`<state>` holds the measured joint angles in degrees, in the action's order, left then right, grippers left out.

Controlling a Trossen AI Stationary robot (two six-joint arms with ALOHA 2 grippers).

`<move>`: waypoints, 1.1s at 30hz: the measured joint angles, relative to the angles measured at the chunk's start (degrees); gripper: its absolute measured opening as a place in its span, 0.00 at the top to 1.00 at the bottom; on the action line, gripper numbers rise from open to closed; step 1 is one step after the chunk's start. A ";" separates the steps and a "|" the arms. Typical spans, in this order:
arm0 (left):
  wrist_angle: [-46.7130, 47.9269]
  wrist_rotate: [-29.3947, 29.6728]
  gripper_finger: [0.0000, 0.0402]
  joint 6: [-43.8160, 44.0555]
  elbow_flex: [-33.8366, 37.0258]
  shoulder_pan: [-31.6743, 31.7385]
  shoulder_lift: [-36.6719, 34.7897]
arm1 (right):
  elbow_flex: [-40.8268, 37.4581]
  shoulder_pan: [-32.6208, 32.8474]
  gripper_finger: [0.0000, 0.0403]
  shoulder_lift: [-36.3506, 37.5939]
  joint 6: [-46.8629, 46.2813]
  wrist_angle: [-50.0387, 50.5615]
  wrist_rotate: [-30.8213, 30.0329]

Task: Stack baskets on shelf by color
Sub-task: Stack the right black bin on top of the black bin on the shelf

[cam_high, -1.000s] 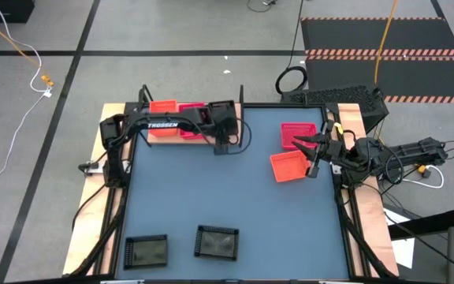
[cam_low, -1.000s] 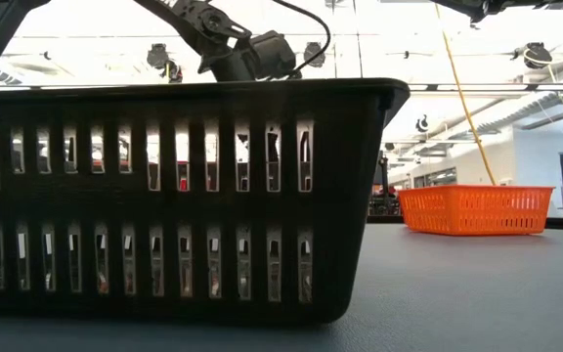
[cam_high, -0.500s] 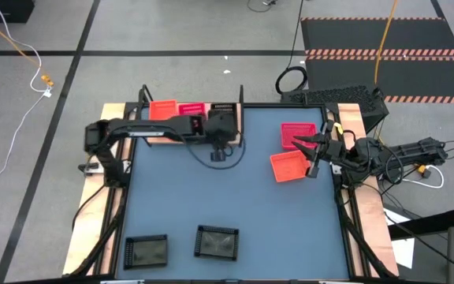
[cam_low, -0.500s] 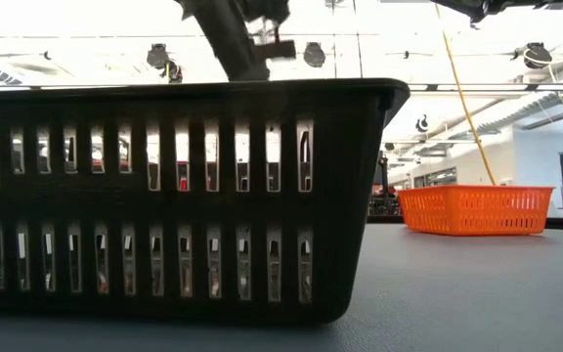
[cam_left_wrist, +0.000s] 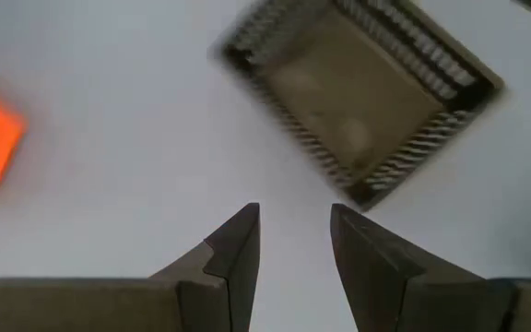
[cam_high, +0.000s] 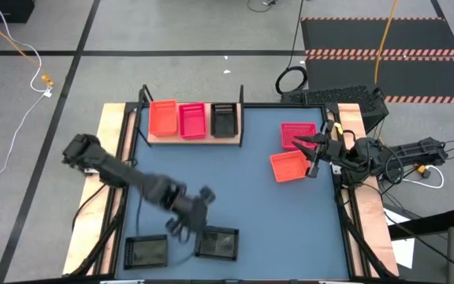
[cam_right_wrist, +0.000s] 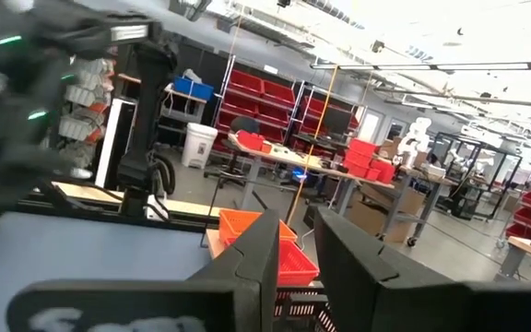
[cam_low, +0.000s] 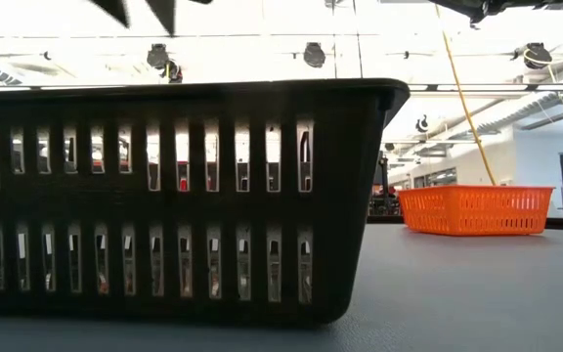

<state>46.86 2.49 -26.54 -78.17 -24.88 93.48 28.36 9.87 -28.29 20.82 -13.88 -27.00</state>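
Seen from above, we take the shelf at the far edge of the desk as our landmark. On it, from left to right, sit an orange basket, a pink basket and a black basket, side by side. Well in front of the shelf, near the desk's front edge, lie two more black baskets. We find the left hand just above and between them; in its wrist view its fingers stand slightly spread and pinch nothing, with one black basket ahead. To the right of the shelf lie another pink basket and an orange basket, the latter nearer the front. The right hand hangs at that orange basket's right edge, its fingers slightly spread and empty.
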 joint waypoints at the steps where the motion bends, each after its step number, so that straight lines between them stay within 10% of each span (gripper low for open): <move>1: -0.77 1.70 0.66 -0.53 0.34 -2.14 1.00 | 0.00 0.00 0.84 0.00 0.00 -0.40 0.00; 10: 2.39 13.51 0.66 -5.48 0.37 -11.71 8.33 | 0.00 -0.01 0.84 -0.78 -0.11 -2.61 0.02; 28: -1.15 8.95 0.67 -19.28 0.31 -10.53 16.18 | 0.00 0.00 0.84 -1.31 0.90 -2.58 0.04; 33: -2.51 3.90 0.86 -16.49 -0.04 -7.63 16.08 | 0.00 0.00 0.84 -1.31 0.90 -2.57 0.04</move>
<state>44.35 6.39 -43.04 -78.21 -32.50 109.56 28.36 9.87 -29.61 21.71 -16.45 -26.96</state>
